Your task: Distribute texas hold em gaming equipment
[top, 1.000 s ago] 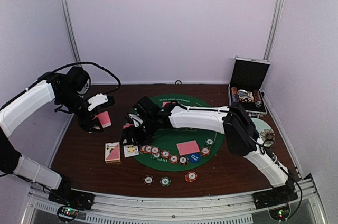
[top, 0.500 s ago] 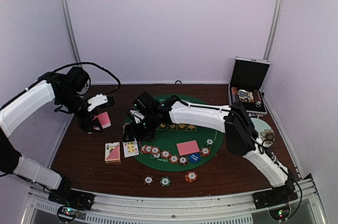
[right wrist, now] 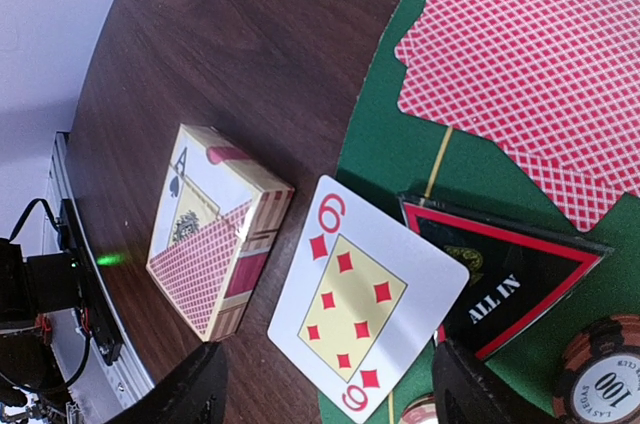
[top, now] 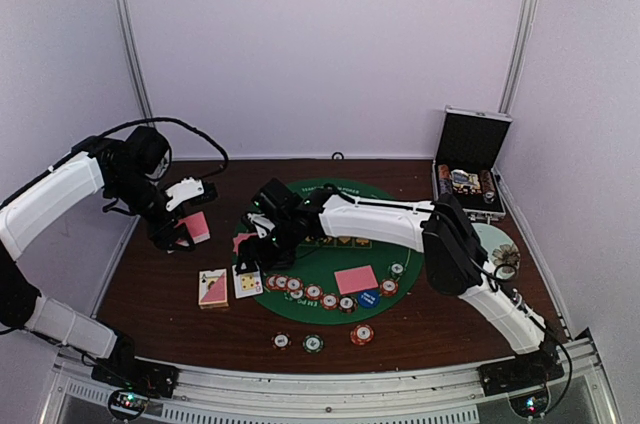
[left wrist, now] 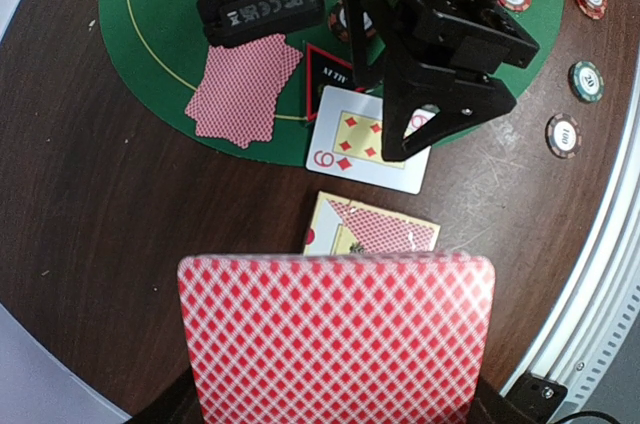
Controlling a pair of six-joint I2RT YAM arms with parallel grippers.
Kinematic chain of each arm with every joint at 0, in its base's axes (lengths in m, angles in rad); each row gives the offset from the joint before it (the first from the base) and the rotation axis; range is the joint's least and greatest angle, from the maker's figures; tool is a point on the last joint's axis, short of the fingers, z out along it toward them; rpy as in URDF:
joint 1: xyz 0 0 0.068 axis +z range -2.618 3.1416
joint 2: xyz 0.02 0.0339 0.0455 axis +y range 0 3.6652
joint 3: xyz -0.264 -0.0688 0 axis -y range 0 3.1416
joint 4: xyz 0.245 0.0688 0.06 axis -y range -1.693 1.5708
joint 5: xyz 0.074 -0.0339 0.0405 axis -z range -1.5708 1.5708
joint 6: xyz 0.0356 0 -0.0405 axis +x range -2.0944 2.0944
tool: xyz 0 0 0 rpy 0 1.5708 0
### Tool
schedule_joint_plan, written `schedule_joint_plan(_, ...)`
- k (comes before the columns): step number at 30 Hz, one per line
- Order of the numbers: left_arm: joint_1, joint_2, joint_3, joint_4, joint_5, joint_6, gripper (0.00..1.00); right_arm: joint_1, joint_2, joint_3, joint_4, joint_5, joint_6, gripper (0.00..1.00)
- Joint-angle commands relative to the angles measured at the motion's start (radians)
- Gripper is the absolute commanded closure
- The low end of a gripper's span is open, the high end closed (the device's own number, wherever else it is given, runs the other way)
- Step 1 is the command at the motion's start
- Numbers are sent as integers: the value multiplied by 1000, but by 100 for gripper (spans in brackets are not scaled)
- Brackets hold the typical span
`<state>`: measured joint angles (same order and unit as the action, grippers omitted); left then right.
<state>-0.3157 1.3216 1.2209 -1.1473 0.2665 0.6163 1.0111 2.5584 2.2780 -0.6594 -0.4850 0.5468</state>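
My left gripper [top: 190, 229] is shut on a deck of red-backed cards [left wrist: 335, 334], held above the table's left side. My right gripper [right wrist: 330, 394] is open and empty, low over a face-up six of diamonds [right wrist: 360, 294] at the green mat's left edge [top: 247, 284]. Two face-down cards [right wrist: 540, 64] lie fanned on the mat just beyond it. A row of striped chips [top: 310, 290] and the blue dealer disc [top: 368, 298] lie along the mat's near edge. One face-down card [top: 356, 279] lies mid-mat. Three chips [top: 313, 343] lie off the mat in front.
A card box [right wrist: 215, 229] lies left of the six. A black triangular ALL IN marker [right wrist: 500, 274] sits beside the six. The open black-and-silver case [top: 468, 159] stands at the back right, and a pale plate [top: 495, 241] lies in front of it.
My right gripper has shifted slightly over the mat's left edge, and the face-down cards beside it show more. The left arm and its deck have not moved.
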Motion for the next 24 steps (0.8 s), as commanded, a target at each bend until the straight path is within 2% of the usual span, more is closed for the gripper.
schedule_joint_plan(1,4,-15,23,5,13,16,100,11,-3,-46,-13,6,7,27)
schedule_joint_plan(15,4,-14,26,4,15,19,100,56,24,-43,28,-67,45,28)
schedule_joint_plan(24,4,-17,28,6,10,19,100,78,96,39,53,-125,79,28)
